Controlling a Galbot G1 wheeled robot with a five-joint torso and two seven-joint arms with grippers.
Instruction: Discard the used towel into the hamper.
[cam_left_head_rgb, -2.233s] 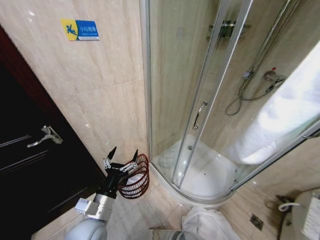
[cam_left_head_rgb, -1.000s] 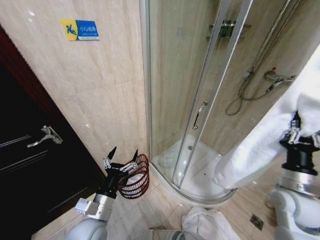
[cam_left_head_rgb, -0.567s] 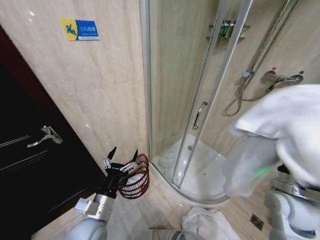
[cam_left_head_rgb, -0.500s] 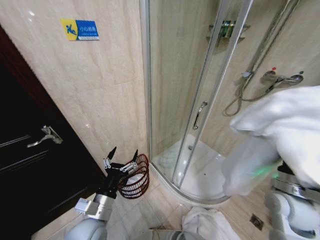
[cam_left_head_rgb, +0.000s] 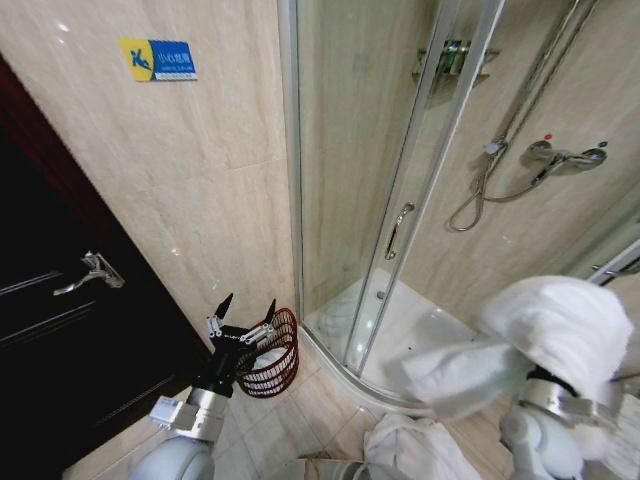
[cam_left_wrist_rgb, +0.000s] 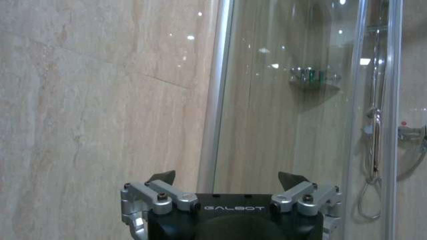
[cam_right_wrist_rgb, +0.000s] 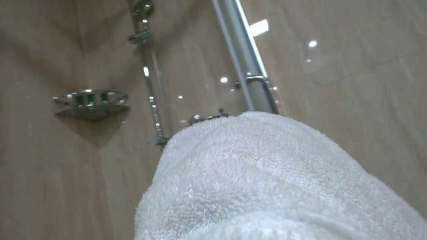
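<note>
The used towel (cam_left_head_rgb: 550, 335), white and thick, is bunched over the end of my right arm at the lower right, and one end trails left over the shower tray. It covers my right gripper, which is shut on it; only the wrist (cam_left_head_rgb: 553, 402) shows below. The right wrist view has the towel (cam_right_wrist_rgb: 267, 185) close up. The hamper (cam_left_head_rgb: 283, 362), a small reddish-brown open-weave basket, stands on the floor by the wall, with something white inside. My left gripper (cam_left_head_rgb: 243, 308) hovers just left of its rim, open and holding nothing; its fingers (cam_left_wrist_rgb: 162, 176) also stand apart in the left wrist view.
A curved glass shower enclosure with a door handle (cam_left_head_rgb: 398, 228) stands right of the hamper. A dark door (cam_left_head_rgb: 60, 310) fills the left side. Another white cloth (cam_left_head_rgb: 415, 450) lies on the floor tiles. A chrome rail (cam_left_head_rgb: 620, 262) sits at the right edge.
My right arm has dropped from high at the right edge down to the lower right, bringing the towel with it off the rail. The left arm and hamper have stayed put.
</note>
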